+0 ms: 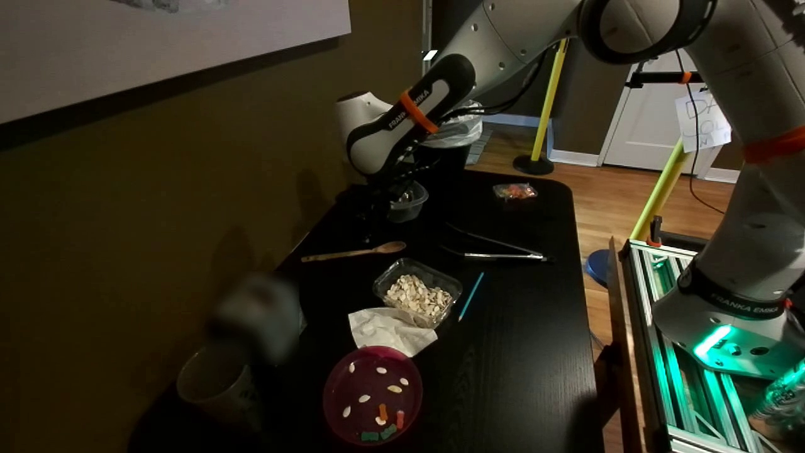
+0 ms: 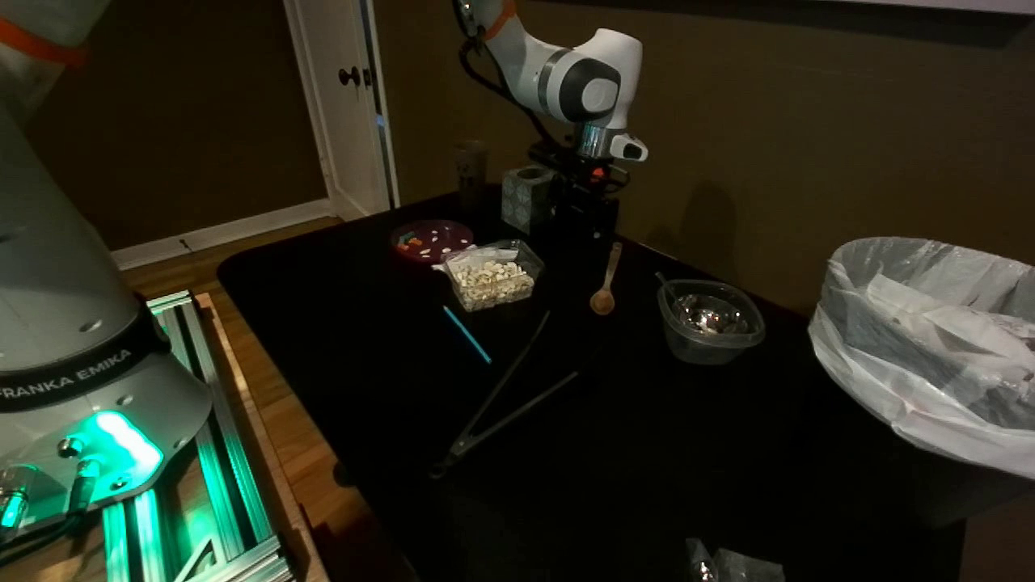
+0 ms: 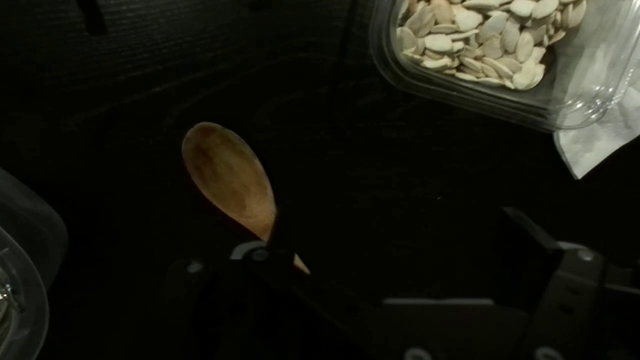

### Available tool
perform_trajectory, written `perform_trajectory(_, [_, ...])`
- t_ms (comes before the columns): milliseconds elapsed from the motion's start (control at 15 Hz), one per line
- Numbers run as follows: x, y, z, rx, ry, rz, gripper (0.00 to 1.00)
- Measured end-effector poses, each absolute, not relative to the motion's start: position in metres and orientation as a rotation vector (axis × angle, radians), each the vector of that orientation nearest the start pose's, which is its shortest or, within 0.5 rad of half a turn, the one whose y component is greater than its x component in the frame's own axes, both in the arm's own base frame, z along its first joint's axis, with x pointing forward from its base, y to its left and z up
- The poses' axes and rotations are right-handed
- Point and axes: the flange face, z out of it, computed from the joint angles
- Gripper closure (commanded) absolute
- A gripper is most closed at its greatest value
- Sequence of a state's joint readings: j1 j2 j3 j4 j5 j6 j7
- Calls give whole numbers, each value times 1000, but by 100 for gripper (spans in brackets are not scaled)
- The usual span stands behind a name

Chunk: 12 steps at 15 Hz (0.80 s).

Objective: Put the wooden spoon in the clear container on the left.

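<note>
The light-brown wooden spoon [image 1: 361,252] lies on the black table in both exterior views, bowl end [image 2: 603,301] away from the wall. In the wrist view its bowl [image 3: 227,172] shows left of centre; my left finger covers the neck and most of the handle is hidden. A clear container [image 1: 407,202] with a shiny metal piece inside [image 2: 711,327] stands beyond the spoon's bowl end; its edge shows at the wrist view's left [image 3: 42,280]. My gripper [image 3: 392,215] is open and empty, pointing down by the handle; the gap is at its widest.
A clear tray of seeds [image 1: 445,288] sits beside the spoon, on white paper [image 1: 377,330]. Near it are a purple plate [image 1: 339,412], a blue pencil [image 1: 471,297] and metal tongs [image 2: 517,412]. A tissue box [image 2: 525,202] stands close to my gripper; a lined bin [image 2: 914,356] stands past the table.
</note>
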State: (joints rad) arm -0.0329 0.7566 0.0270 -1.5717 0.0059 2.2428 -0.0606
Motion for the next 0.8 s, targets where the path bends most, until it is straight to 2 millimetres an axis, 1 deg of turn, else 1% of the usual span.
perform_trajectory(133, [692, -6, 189, -3113, -69, 117, 0])
perform_trajectory(200, [695, -7, 191, -3115, -72, 84, 0])
perform_trajectory(333, [701, -10, 194, -3117, -126, -8, 0])
perform_trajectory(467, [708, -17, 192, -3105, -191, -48, 0])
perform_trajectory(600, [718, -27, 183, -3080, -267, -60, 0])
perform_trajectory(800, [728, -40, 152, -3020, -457, 42, 0])
